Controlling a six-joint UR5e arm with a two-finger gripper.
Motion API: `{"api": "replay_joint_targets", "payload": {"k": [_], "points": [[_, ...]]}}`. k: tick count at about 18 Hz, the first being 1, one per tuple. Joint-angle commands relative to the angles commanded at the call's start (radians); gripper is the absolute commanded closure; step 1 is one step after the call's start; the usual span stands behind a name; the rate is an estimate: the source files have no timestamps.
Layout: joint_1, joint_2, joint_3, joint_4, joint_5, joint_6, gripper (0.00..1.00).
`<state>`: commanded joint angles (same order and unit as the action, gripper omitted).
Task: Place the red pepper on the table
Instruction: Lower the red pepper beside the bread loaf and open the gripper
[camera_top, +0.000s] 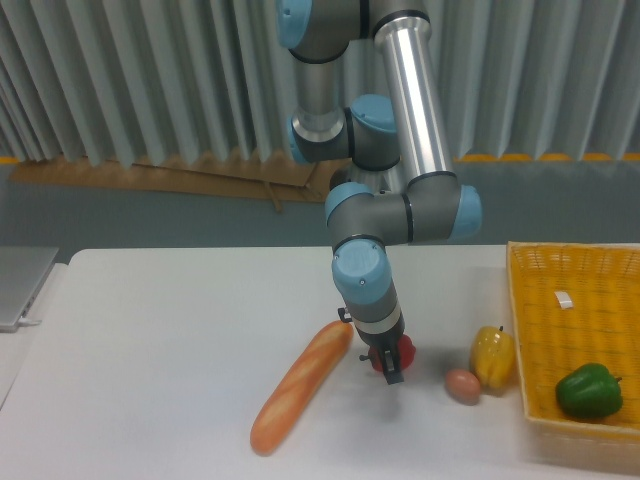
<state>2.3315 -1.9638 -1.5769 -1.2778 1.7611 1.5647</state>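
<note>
Gripper (390, 365) clamped on red pepper (403, 350), low over table (170, 340) beside baguette (298, 386); pepper judged light, rigid, glossy-slick, best held across body by 2 fingers.

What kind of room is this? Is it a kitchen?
Probably not a kitchen; it looks like a robot lab. A big robot arm works at a plain white table, its gripper on a red pepper beside a baguette, with grey corrugated panels behind.
</note>
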Motion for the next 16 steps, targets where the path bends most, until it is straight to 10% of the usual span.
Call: {"api": "replay_joint_targets", "payload": {"k": [16], "points": [[0.038,0.121,0.005,-0.003,-0.115,-0.109,0.00]]}}
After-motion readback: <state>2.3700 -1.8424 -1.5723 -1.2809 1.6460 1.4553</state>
